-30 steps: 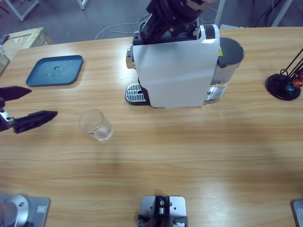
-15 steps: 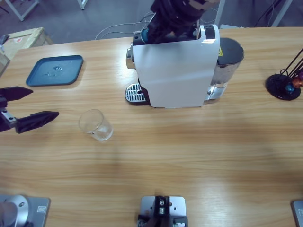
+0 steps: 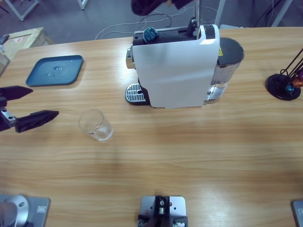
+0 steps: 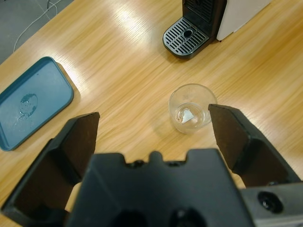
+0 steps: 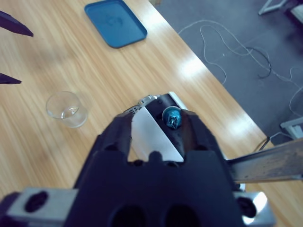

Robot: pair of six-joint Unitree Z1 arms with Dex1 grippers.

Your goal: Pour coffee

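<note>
A clear glass tumbler (image 3: 96,125) stands upright on the long wooden table (image 3: 156,156), left of centre, with bare wood on every side of it. No coffee lies in it: the left wrist view shows only a pale glint at the bottom of the glass (image 4: 191,114).

The left gripper (image 3: 29,105) hangs at the table's left edge with its two black jaws spread wide, holding nothing; it is near the tumbler but apart from it, and in its wrist view the glass sits between the jaw tips, further out. Behind the gripper, toward the far left corner, lies a dark blue rectangular tray (image 3: 56,71) with a few water drops on it, well apart from the tumbler.

A white box-shaped coffee machine (image 3: 176,71) stands at the far middle of the table, its round slotted drip grate (image 3: 134,93) facing the left side, with open wood between the grate and the tumbler. A teal capsule (image 3: 150,34) sits in the slot on top of the machine.

The right gripper (image 5: 154,130) is above the machine; its jaws stand slightly apart, empty, with the capsule (image 5: 171,117) seen beyond them. A black capsule stand (image 3: 284,85) sits near the right edge. The whole near half of the table is open wood
</note>
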